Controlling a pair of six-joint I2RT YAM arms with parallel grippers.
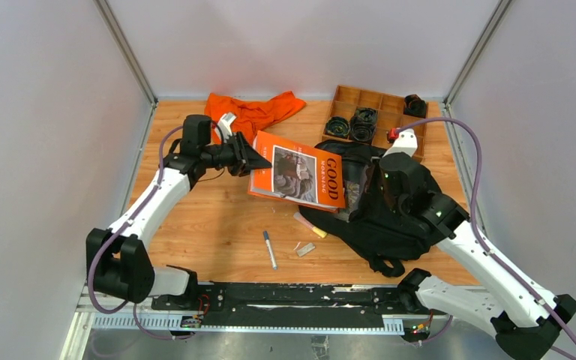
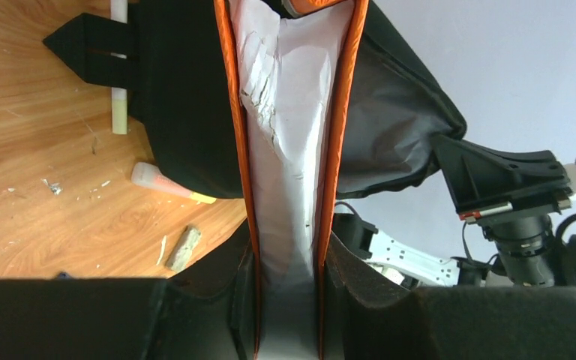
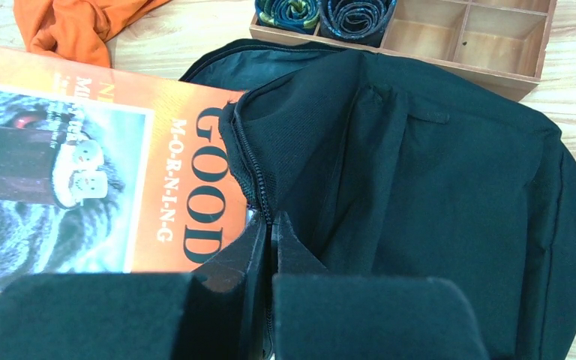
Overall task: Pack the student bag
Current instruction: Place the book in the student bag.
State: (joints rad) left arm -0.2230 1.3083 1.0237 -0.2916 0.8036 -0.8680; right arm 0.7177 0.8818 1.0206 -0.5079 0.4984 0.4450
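wooden worktop with loose bits in the middle: a grey marker, a pink-and-yellow pen just beside the bag's near-left edge, and a small pale scrap near the marker. an orange cloth lies crumpled at the back, behind the left arm. a wooden compartment tray sits back right, touching or just behind the bag. three dark rolled items sit in its left compartments and another is at its far right corner; the other compartments show bare wood. what the rolls are, cannot tell. the student bag lies right of centre with its opening edge lifted, black soft fabric with the zipper open along its left side and a strap trailing at the near edge; the right arm covers much of it from above. an orange book with "good morning" on its cover lies tilted between the arms, its right end just at the bag's mouth. the left gripper is clamped narrowly on the book's left edge, a finger on each cover. the right gripper is pinched closed on the bag's zipper edge at the opening.
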